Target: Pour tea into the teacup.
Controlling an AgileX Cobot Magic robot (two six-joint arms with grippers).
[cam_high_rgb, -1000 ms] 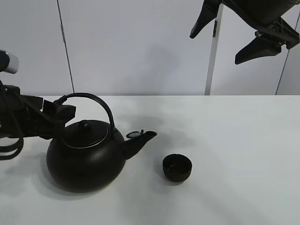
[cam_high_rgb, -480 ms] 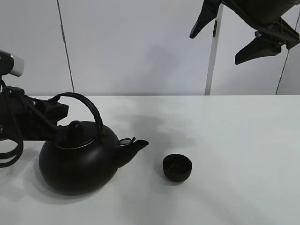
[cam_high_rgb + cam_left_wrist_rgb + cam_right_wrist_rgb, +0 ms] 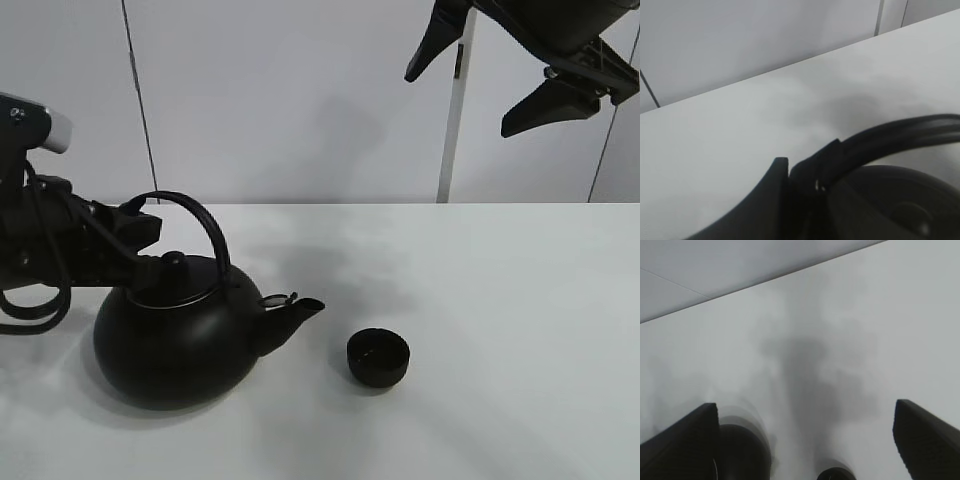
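Note:
The big black kettle (image 3: 178, 338) sits low on the white table (image 3: 500, 300), nearly upright, with its spout (image 3: 296, 309) pointing right toward the teacup. The small black teacup (image 3: 378, 357) stands a short way right of the spout. My left gripper (image 3: 138, 236) is shut on the kettle's arched handle (image 3: 205, 228); the left wrist view shows the handle (image 3: 900, 131) running from my gripper (image 3: 807, 175). My right gripper (image 3: 505, 75) hangs open and empty high above the table's back right. The right wrist view shows the kettle (image 3: 744, 450) and the cup's rim (image 3: 835, 474) far below. No tea stream shows.
A pale panelled wall (image 3: 300, 100) with a white vertical post (image 3: 452, 120) stands behind the table. Bare table surface stretches right of the teacup.
The kettle dipped down and to the left, then came back slightly right and leveled out, its spout a little nearer the teacup than at the dip. The right arm has not moved.

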